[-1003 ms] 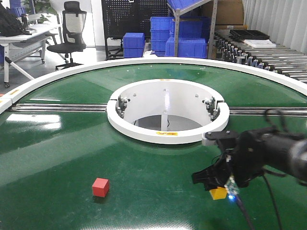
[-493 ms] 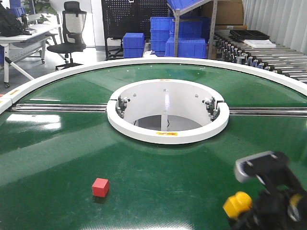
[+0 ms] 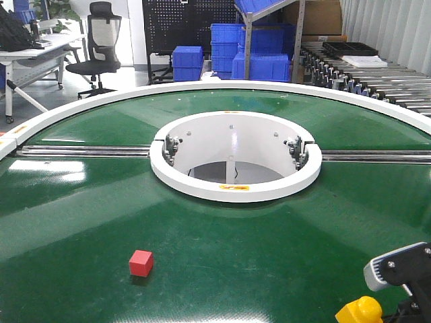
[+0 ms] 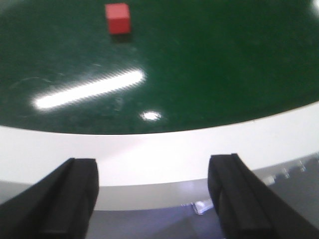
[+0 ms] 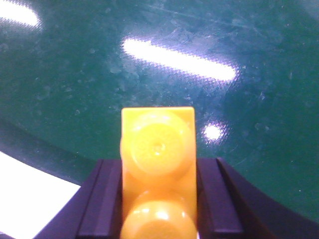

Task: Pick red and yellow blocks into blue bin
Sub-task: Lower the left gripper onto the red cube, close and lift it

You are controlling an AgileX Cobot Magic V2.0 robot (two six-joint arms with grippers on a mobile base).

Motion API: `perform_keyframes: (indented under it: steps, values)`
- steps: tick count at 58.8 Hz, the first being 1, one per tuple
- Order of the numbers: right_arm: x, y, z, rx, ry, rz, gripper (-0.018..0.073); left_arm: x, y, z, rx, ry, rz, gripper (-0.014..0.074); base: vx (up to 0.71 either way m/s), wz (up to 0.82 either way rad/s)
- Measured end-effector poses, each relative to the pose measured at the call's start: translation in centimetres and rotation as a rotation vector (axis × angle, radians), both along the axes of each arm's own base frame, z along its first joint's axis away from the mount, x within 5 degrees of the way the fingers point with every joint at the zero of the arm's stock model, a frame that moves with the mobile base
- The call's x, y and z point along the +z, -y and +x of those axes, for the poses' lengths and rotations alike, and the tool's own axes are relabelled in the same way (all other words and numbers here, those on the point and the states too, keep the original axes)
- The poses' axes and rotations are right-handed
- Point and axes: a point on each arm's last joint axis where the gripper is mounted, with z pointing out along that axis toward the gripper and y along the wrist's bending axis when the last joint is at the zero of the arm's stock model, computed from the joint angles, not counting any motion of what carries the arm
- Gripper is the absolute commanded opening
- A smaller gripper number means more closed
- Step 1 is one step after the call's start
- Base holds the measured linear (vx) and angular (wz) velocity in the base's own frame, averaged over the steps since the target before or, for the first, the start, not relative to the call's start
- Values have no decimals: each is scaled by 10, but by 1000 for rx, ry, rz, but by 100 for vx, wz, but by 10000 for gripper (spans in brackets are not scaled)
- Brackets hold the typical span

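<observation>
- The yellow plastic toy brick with two round studs [image 5: 158,144] sits clamped between the two dark fingers of the right gripper [image 5: 158,199], studs towards the wrist camera, held clear above the shiny green turntable surface [image 5: 259,64].
- In the front view the same brick [image 3: 359,311] shows at the bottom right corner, just beside the gripper's grey-and-black body.
- The small plain red cube [image 3: 141,262] lies alone on the green surface, in front and to the left of the white centre ring [image 3: 236,190], well apart from the brick.
- The left gripper [image 4: 154,199] hangs with its black fingers [image 4: 70,199] spread wide and nothing between them, over the table's white outer rim [image 4: 159,149]; the red cube [image 4: 118,18] lies far ahead of it.
</observation>
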Motion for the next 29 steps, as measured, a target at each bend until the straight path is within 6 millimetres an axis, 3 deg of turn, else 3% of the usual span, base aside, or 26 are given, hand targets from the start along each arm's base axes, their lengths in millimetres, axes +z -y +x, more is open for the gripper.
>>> perform_keyframes:
  steps: [15, 29]
  values:
    - [0, 0, 0, 0, 0, 0, 231, -23, 32, 71, -93, -210, 115, 614, 0, 0]
    - [0, 0, 0, 0, 0, 0, 231, -32, 52, 151, -32, -246, 182, 614, 0, 0]
